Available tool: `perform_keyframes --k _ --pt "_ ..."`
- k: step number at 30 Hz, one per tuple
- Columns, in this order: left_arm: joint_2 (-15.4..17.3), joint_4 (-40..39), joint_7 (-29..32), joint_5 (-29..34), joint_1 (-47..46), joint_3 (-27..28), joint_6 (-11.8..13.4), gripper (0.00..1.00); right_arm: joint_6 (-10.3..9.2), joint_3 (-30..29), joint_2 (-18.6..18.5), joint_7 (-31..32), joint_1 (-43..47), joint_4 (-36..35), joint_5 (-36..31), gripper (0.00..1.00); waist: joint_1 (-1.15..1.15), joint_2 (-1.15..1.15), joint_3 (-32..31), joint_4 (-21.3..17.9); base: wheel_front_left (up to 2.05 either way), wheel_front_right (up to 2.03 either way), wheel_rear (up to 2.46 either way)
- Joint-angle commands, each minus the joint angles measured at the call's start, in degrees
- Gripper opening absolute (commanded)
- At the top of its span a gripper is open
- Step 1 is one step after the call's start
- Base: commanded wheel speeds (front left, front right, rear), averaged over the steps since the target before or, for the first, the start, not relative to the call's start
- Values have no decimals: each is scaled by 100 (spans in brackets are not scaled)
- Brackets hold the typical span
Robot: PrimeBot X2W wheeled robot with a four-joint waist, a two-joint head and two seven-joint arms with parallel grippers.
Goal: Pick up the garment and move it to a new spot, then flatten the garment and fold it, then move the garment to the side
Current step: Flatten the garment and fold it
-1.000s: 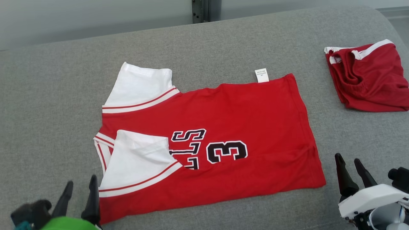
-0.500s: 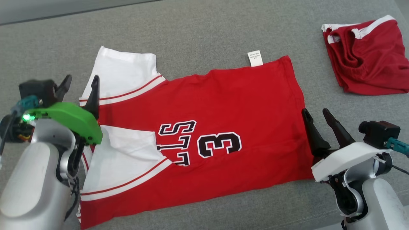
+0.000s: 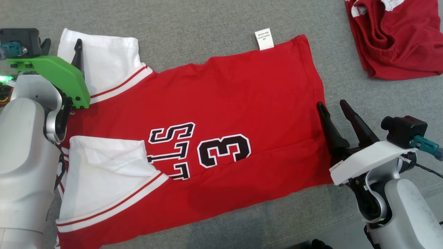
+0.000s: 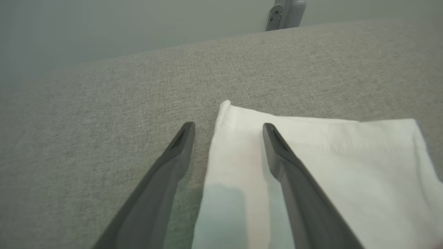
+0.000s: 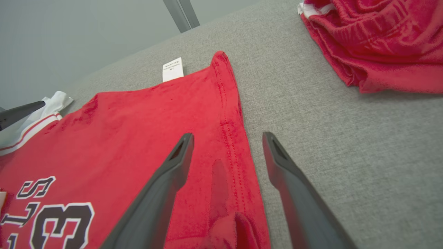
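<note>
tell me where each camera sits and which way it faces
Head view: on the head, facing down at the red jersey on the grey cushion; left pincer and right pincer show, both open.
Left wrist view: on that wrist, facing along its fingers, which straddle the white sleeve edge.
Right wrist view: on that wrist, facing along its fingers, which straddle the jersey's hem.
Shared: head and right wrist views show the white label and crumpled red garment.

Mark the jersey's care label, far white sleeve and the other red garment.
care label (image 3: 264,38), head view, middle of the white tag.
far white sleeve (image 4: 363,162), left wrist view, middle of the cloth.
other red garment (image 3: 398,38), head view, crumpled middle.
</note>
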Motion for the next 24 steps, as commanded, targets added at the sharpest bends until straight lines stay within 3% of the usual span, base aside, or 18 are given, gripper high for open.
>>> perform_keyframes --k 1,5,6,8,9,10,16,24 --pt "16 112 -27 32 -139 -26 19 100 0 -2 -38 -50 -93 18 61 100 0 0 133 -130 0 0 0" --pt "-5 465 -9 75 -298 -77 64 100 0 -9 -61 -91 -100 47 80 100 0 0 150 -132 0 0 0" --pt "-20 538 -11 63 -312 -83 53 86 0 -19 -67 -103 -111 47 85 100 0 0 148 -129 0 0 0" --pt "-38 673 -29 49 -348 -100 34 38 0 -25 -71 -125 -140 35 95 100 0 0 142 -117 0 0 0" --pt "-47 720 -49 48 -361 -111 25 26 0 -24 -74 -133 -147 29 96 100 0 0 136 -109 0 0 0" --pt "-63 772 -54 45 -373 -123 26 0 0 -22 -77 -127 -153 18 94 100 0 0 127 -99 0 0 0" --pt "-202 882 -373 -11 -451 -156 -79 0 0 -50 -263 -73 -355 -26 -23 100 0 0 -2 60 0 0 0" --pt "-418 535 -929 -177 -293 -152 -267 0 0 102 -946 401 -1280 634 -435 100 0 0 -213 468 0 0 0"
